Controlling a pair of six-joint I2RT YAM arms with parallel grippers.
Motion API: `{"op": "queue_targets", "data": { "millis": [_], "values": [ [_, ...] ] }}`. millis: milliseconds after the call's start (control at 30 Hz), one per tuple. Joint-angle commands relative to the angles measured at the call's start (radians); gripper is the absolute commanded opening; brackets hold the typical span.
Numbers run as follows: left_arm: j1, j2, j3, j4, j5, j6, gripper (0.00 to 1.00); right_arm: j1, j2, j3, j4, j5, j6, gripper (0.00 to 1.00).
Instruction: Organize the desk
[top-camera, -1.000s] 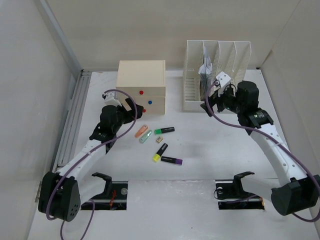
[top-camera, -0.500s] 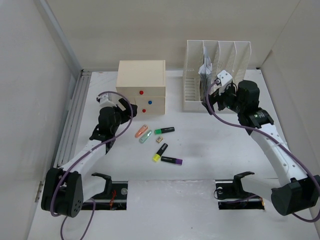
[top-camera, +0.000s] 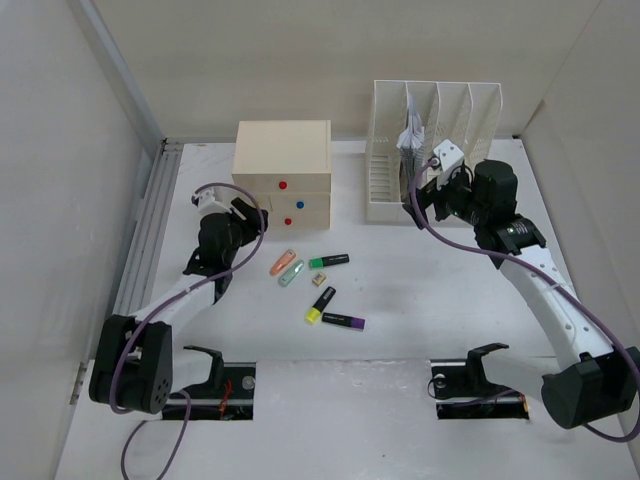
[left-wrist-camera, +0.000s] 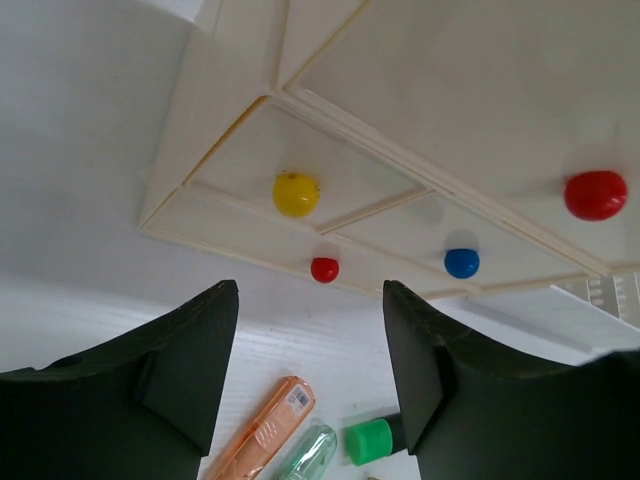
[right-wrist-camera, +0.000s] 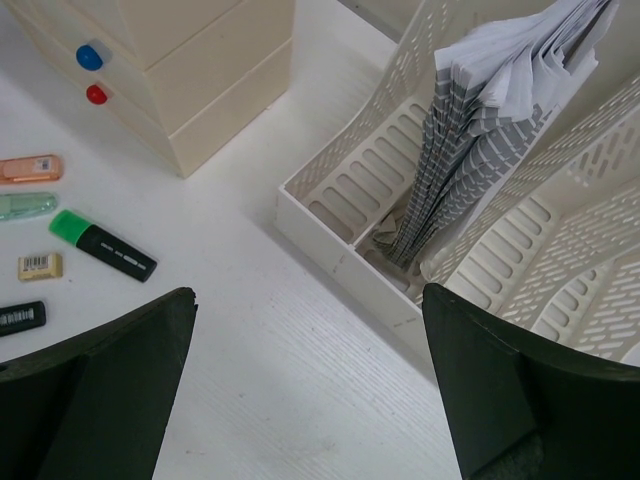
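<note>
The matte white desk (top-camera: 430, 300) fills the middle of the top view. Only the left wrist view shows a glossy yellow knob (left-wrist-camera: 296, 193) on the cream drawer box (left-wrist-camera: 480, 90). The left gripper (left-wrist-camera: 310, 300) and right gripper (right-wrist-camera: 308, 300) both gape empty. The slotted file rack (right-wrist-camera: 370, 190) holds what looks like folded papers (right-wrist-camera: 470, 150).

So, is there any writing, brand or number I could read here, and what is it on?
No text here is legible.
Orange highlighter pen: white printed label, too blurred to read.
Small cream rectangular block: barcode-like label, too small to read.
Black pen: white label strip, illegible.
Cream drawer box with coloured round knobs: no text.
Stack of grey-white papers: no readable print.
</note>
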Motion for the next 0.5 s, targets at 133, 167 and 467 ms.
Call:
{"op": "queue_targets", "data": {
  "millis": [133,167,467],
  "values": [
    [0.024,0.076,0.031,0.09,-0.01,-0.015,0.56,0.005,-0.003,0.028,0.052,-0.01,0.02,1.0],
    [0.033,0.087,0.044,0.09,-0.01,-0.015,0.56,0.005,-0.003,0.028,0.052,-0.01,0.02,1.0],
    [0.063,0.13,0.085,0.122,0.012,-0.015,0.53,0.005,-0.003,0.028,0.061,-0.01,0.02,1.0]
  ]
}}
